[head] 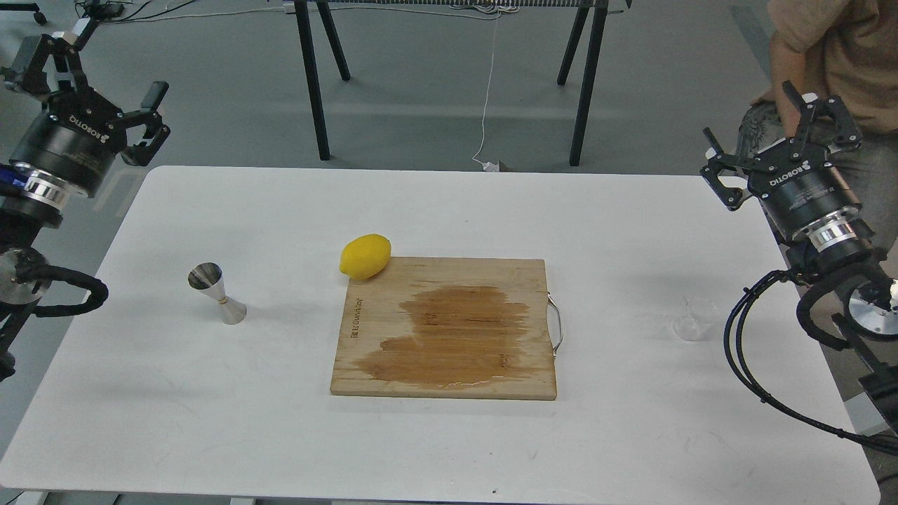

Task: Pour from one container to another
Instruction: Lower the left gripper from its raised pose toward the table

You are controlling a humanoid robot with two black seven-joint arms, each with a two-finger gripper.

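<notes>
The steel jigger (217, 292) with its thin gold band stands upright on the white table (210, 407), at the left. The small clear glass cup (693, 319) stands at the right, faint against the table top. My left gripper (105, 73) hangs open above the table's far left corner, well away from the jigger. My right gripper (765, 119) is open too, raised over the far right edge, up and behind the cup. Neither holds anything.
A wooden cutting board (449, 330) with a dark wet patch lies in the middle, a metal handle on its right side. A lemon (365, 256) rests at its far left corner. A person (835, 56) stands behind the right gripper. Table legs stand beyond.
</notes>
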